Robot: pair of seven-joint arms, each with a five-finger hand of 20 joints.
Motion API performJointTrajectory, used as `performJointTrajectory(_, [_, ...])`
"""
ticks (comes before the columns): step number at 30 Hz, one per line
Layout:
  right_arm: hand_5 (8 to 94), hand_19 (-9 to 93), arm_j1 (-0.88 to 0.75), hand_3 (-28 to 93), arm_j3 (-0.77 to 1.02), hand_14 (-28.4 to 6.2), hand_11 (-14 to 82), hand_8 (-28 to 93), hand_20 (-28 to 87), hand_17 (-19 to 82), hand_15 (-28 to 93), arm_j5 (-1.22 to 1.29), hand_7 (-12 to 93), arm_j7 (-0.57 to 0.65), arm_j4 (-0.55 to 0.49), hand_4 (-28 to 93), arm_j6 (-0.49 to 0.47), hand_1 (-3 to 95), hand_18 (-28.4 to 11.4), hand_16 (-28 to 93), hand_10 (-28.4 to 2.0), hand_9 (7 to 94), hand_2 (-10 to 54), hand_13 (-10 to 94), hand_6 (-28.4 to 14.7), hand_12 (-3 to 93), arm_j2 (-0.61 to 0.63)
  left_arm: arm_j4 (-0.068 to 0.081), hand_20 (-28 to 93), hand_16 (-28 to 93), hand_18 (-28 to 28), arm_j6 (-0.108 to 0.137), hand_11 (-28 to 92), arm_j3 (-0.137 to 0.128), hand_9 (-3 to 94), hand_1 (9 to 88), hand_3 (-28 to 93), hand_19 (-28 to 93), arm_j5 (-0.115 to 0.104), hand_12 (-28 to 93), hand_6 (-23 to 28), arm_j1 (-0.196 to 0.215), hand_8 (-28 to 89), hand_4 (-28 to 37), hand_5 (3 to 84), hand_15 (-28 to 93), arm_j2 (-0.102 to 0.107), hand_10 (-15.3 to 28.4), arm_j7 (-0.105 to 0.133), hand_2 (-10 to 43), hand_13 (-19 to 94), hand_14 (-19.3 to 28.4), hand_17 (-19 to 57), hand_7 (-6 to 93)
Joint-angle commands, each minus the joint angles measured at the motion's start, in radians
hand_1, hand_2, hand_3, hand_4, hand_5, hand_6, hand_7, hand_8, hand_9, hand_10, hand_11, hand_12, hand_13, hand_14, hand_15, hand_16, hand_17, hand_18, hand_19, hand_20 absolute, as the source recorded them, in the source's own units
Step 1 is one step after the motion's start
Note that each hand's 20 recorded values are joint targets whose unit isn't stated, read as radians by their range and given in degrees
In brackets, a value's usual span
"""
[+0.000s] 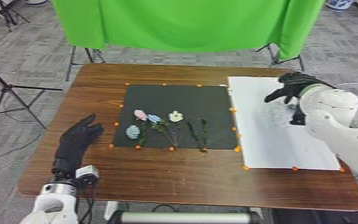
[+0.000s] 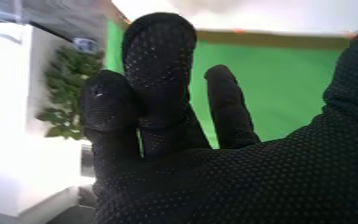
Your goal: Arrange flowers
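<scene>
In the head view, my left hand (image 1: pixel 79 135) rests open over the table left of the black mat. My right hand (image 1: pixel 295 85) is at the upper right, above the white sheet, with fingers relaxed and holding nothing. The same right hand (image 2: pixel 202 175) has its fingers up and loosely apart in the right wrist view. On the black mat lie a pink flower (image 1: pixel 141 114), a blue flower (image 1: pixel 133 131), a pale blue flower (image 1: pixel 154 118), a cream flower (image 1: pixel 175 116) and green stems (image 1: pixel 198 134). A faint clear object (image 1: pixel 276 114), hard to make out, is on the white sheet below the right hand.
The black mat (image 1: pixel 180 95) and the white sheet (image 1: pixel 286 155) lie side by side on the brown table (image 1: pixel 184 185), with orange markers along their edges. A green cloth (image 1: pixel 189 25) hangs behind the table. A tripod (image 1: pixel 11 87) stands at the left.
</scene>
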Motion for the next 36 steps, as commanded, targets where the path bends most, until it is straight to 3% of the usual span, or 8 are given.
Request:
performJointTrajectory(1, [34.4, 93, -0.043, 57, 0.028, -9.2, 3.2, -3, 46, 54, 61, -0.012, 2, 0.036, 0.045, -15, -0.016, 10.6, -19.7, 27, -22.8, 38.3, -9.5, 81, -2.1, 12.3, 0.028, 0.002, 17, 0, 11.8, -0.008, 17, 0.004, 45.5, 24.5, 73, 3, 0.004, 10, -0.1, 0.019, -8, -23.6, 43.1, 14, -0.008, 12.8, -0.003, -9.5, 38, 15.9, 8.2, 12.8])
performJointTrajectory(12, [35.1, 93, -0.114, 58, 0.070, -8.6, 4.6, -4, 46, 55, 61, 0.011, 3, 0.062, 0.061, -15, -0.004, 13.6, -19.4, 27, -21.7, 41.4, -9.5, 82, -1.2, 13.1, 0.020, 0.005, 17, 0, 11.8, -0.013, 17, 0.007, 45.6, 24.7, 72, 3, 0.004, 10, -0.1, 0.008, -8, -23.4, 43.1, 14, -0.007, 12.8, -0.010, -9.5, 39, 15.9, 8.2, 12.8])
performJointTrajectory(19, [37.4, 93, -0.162, 61, 0.057, -8.0, 5.8, -5, 48, 56, 62, 0.006, 6, 0.063, 0.055, -14, 0.075, 19.4, -19.2, 26, -19.7, 46.3, -9.5, 82, -0.2, 14.5, 0.007, 0.005, 17, 0, 11.8, -0.013, 17, 0.007, 45.5, 24.7, 72, 3, 0.004, 10, -0.1, 0.008, -8, -23.3, 43.2, 14, -0.004, 12.9, -0.017, -9.3, 39, 15.9, 8.2, 12.8])
performJointTrajectory(25, [45.5, 93, -0.181, 66, 0.004, -6.2, 9.7, -7, 51, 58, 64, -0.030, 12, 0.049, 0.065, -16, 0.222, 31.6, -17.7, 26, -16.6, 57.9, -9.5, 85, 0.9, 17.8, -0.003, 0.002, 17, 0, 11.8, -0.012, 17, 0.006, 45.5, 24.8, 72, 3, 0.004, 10, -0.1, 0.013, -8, -23.4, 43.2, 14, -0.004, 12.8, -0.025, -9.1, 39, 15.9, 8.2, 12.9])
performJointTrajectory(28, [57.1, 93, -0.184, 68, -0.015, -3.5, 17.9, -10, 54, 63, 64, -0.033, 17, 0.042, 0.064, -19, 0.276, 42.7, -15.7, 27, -13.3, 73.8, -9.5, 90, 1.0, 17.7, 0.004, 0.005, 17, 0, 11.8, -0.016, 17, 0.006, 45.5, 24.9, 72, 3, 0.006, 10, -0.1, 0.007, -8, -23.3, 43.2, 14, -0.004, 12.8, -0.027, -8.9, 39, 15.9, 8.2, 12.9])
performJointTrajectory(32, [71.9, 93, -0.174, 62, -0.036, -1.4, 13.0, 6, 56, 67, 64, -0.033, 23, 0.026, 0.055, -19, 0.361, 57.2, -14.0, 29, -9.1, 88.2, -9.5, 93, -0.3, 34.0, 0.020, 0.002, 17, 0, 11.8, -0.011, 17, 0.003, 45.6, 25.0, 72, 3, 0.004, 10, 0.0, 0.014, -8, -23.2, 43.2, 14, -0.003, 12.8, -0.030, -8.8, 39, 15.9, 8.2, 12.8])
performJointTrajectory(36, [76.1, 93, -0.178, 63, 0.011, -0.8, 13.3, 6, 57, 69, 65, -0.053, 26, 0.028, 0.014, -19, 0.365, 60.7, -13.5, 29, -8.7, 90.9, -9.5, 94, -1.0, 35.9, 0.035, 0.002, 17, 0, 11.8, -0.012, 17, 0.003, 45.6, 24.9, 72, 3, 0.003, 10, 0.3, 0.013, -8, -23.2, 43.3, 14, -0.002, 12.9, -0.034, -8.8, 39, 15.9, 8.1, 12.6])
